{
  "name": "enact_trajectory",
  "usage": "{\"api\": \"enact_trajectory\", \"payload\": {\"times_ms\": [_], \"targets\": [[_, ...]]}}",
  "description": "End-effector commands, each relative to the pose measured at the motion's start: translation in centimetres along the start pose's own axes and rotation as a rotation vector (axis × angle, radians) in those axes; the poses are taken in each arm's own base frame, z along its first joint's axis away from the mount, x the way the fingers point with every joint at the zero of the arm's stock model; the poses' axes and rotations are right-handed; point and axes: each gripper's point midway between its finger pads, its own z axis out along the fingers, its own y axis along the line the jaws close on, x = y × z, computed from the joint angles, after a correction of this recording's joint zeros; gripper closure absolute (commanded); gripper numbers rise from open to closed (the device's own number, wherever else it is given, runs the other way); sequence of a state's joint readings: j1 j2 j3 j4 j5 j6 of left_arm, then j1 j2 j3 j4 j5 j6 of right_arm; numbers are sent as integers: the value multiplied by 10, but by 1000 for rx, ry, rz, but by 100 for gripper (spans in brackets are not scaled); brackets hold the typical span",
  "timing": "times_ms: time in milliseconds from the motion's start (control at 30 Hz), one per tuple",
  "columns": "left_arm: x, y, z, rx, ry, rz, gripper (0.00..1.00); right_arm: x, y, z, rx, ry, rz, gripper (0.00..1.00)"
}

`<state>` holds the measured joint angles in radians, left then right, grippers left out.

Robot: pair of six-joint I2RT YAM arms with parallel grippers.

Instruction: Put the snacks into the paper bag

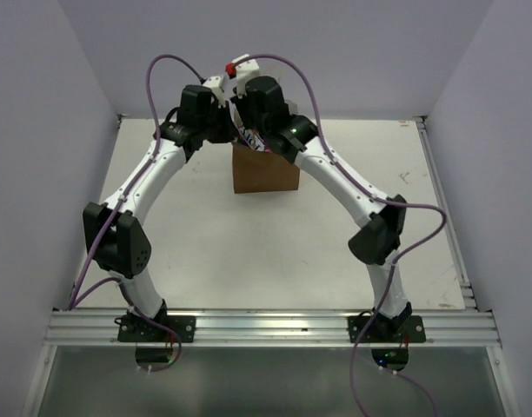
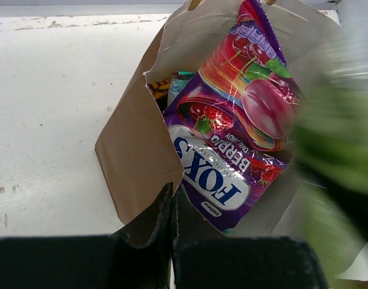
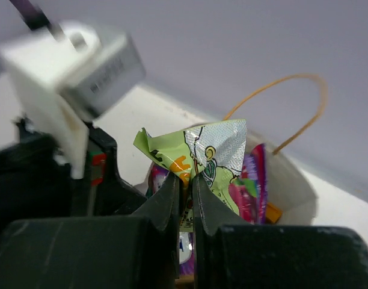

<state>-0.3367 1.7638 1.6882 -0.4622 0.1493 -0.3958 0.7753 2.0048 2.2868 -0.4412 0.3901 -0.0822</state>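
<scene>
The brown paper bag (image 1: 266,175) stands upright at the back middle of the table, with both arms meeting over its mouth. My left gripper (image 2: 173,201) is shut on the bag's near wall (image 2: 136,156), pinching the rim. Inside the bag the purple candy packet (image 2: 232,138) stands on end, and a bit of the teal packet (image 2: 183,77) shows behind it. My right gripper (image 3: 188,186) is shut on the small green packet (image 3: 199,150), holding it just above the bag's mouth and the purple packet (image 3: 254,186). The green packet shows as a blur in the left wrist view (image 2: 334,138).
One thin looped bag handle (image 3: 292,99) arches up behind the green packet. An orange packet edge (image 3: 272,212) shows deep in the bag. The left arm's white wrist camera (image 3: 70,78) is close on the right gripper's left. Grey walls close in the table.
</scene>
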Motion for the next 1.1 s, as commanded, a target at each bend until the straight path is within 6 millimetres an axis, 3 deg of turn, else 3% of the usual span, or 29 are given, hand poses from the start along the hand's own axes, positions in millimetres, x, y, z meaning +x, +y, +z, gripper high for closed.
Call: {"api": "enact_trajectory", "payload": {"times_ms": [0, 167, 200, 267, 300, 467, 567, 767, 900, 1067], "targets": [[-19, -18, -5, 50, -45, 47, 100, 48, 13, 38, -46, 98, -32, 100], [-19, -16, -3, 43, -44, 46, 100, 56, 8, 35, -21, 132, -24, 100], [-20, -16, -2, 42, -46, 43, 100, 58, 5, 32, -14, 138, -32, 86], [-20, -16, 0, 42, -45, 43, 100, 46, -3, 24, 8, 118, -51, 35], [-23, -18, -1, 46, -51, 43, 100, 35, -8, 19, 20, 99, -50, 15], [-25, -18, 1, 45, -50, 35, 100, -35, -37, -20, 69, -40, -24, 11], [-26, -19, 2, 45, -51, 29, 100, -42, -55, -28, 129, -47, -35, 11], [-29, -13, 4, 8, -65, 46, 100, 33, -88, -4, 213, 156, 86, 15], [-30, -9, 5, -17, -71, 60, 100, 66, -116, -1, 272, 254, 177, 20], [-37, -9, 4, -24, -96, 76, 100, 99, -118, 1, 255, 353, 218, 25]]}}
